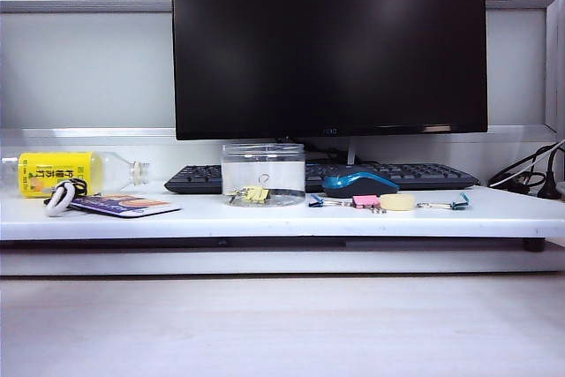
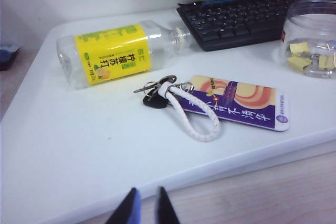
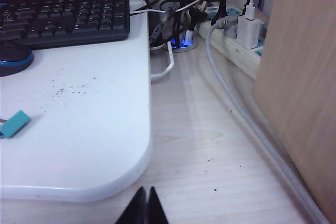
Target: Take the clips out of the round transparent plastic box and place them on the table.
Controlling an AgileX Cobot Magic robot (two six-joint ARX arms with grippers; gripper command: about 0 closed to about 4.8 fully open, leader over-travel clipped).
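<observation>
The round transparent plastic box (image 1: 263,174) is seen standing upright on the long white raised table (image 1: 265,215), in front of the black monitor (image 1: 328,41) and just ahead of the dark keyboard (image 1: 388,174). Several small pale-yellow binder clips (image 1: 254,193) are seen lying on the floor of the box; none of these is observed outside it.

To the right of the box, a blue-and-black computer mouse (image 1: 357,184) is noted, with a pink clip (image 1: 365,201), a pale-yellow roll of tape (image 1: 397,202) and a teal clip (image 1: 458,204) in a row before it.

At the left end of the table, a clear bottle with a yellow label (image 2: 113,53) is seen lying on its side. Near it, a purple card (image 2: 239,102) is found with a white braided loop and keys (image 2: 181,103) attached.

The left gripper (image 2: 146,208) is seen held back over the table's front edge, its jaws slightly parted and nothing between them. The right gripper (image 3: 144,208) is seen off the table's right front corner above the pale wood-grain surface (image 3: 210,156), jaws pressed together and empty. Neither gripper appears in the exterior view.
</observation>
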